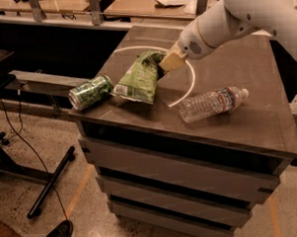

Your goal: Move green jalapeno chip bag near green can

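The green jalapeno chip bag (141,79) hangs tilted over the brown table top, its lower edge close to the surface. My gripper (166,61) is shut on the bag's upper right corner. The green can (90,92) lies on its side at the table's front left corner, just left of the bag's lower left tip, almost touching it.
A clear plastic water bottle (212,103) lies on its side to the right of the bag. A white ring mark (192,81) is on the table (245,62). The table's left edge drops off beside the can. A black chair base (47,184) stands on the floor at left.
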`<state>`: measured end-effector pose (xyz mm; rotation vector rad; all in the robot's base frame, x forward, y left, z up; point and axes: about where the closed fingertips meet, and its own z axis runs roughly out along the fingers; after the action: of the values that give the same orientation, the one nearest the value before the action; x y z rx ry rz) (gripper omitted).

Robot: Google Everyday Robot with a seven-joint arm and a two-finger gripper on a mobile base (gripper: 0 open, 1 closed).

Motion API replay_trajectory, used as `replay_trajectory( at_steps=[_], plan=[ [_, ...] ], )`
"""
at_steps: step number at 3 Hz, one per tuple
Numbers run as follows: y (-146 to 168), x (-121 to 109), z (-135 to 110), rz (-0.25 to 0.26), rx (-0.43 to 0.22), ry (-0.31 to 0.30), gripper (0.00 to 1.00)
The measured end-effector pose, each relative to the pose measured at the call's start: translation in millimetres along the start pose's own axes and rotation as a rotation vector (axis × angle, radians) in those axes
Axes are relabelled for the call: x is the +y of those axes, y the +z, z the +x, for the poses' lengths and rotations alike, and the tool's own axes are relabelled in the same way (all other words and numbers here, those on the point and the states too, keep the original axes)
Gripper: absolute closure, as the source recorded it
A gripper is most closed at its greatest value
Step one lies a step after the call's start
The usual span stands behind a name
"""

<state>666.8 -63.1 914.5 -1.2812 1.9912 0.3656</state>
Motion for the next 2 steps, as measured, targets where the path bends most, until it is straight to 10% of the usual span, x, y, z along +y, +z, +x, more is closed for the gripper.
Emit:
replay_trajectory(
  at_steps=[2],
  plan=[
    [9.5, 2.7, -2.1, -0.022, -0.002, -0.006, 0.85]
  ],
)
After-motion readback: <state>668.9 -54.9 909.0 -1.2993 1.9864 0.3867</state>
